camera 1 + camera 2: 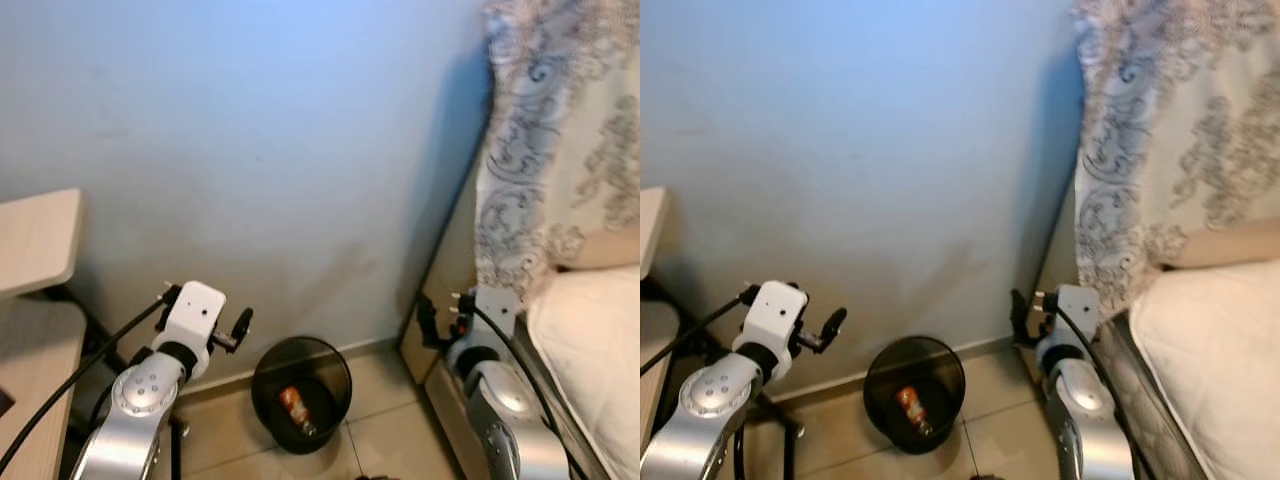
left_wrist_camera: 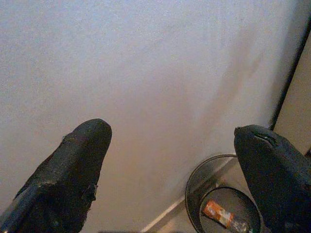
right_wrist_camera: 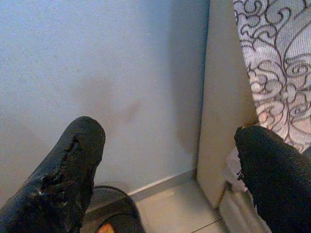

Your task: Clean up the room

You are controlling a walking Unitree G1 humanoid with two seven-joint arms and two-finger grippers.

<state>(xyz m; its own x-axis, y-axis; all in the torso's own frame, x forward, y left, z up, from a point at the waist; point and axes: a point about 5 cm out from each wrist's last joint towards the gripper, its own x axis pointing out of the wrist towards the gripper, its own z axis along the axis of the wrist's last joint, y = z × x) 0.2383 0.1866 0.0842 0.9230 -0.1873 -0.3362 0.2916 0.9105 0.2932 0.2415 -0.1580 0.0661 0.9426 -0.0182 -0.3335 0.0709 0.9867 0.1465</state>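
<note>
Nearest the camera, both silver arms reach forward above the tiled floor (image 1: 390, 430). The left gripper (image 2: 170, 160) is held up to the left of the black wire bin (image 1: 301, 392), its jaws wide apart with nothing between them. The right gripper (image 3: 170, 165) is raised on the other side of the bin, close to the bed frame (image 3: 223, 126), its jaws also spread wide and empty.

The bin stands on the floor between the two arms, against the foot of the wall. Inside it, on the bottom, lies an orange wrapper (image 1: 293, 402) with a paler crumpled end beside it; what sort of packet it is cannot be made out.

To the left of the bin, past the left arm, the corner of a pale wooden desk (image 1: 40, 240) juts in. To the right of the bin is the bed, with a white mattress (image 1: 590, 350) and a grey-and-white patterned cloth (image 1: 550, 150) hanging above it.

Behind the bin rises the plain pale blue wall (image 1: 280, 150), with a light skirting strip along its foot.
</note>
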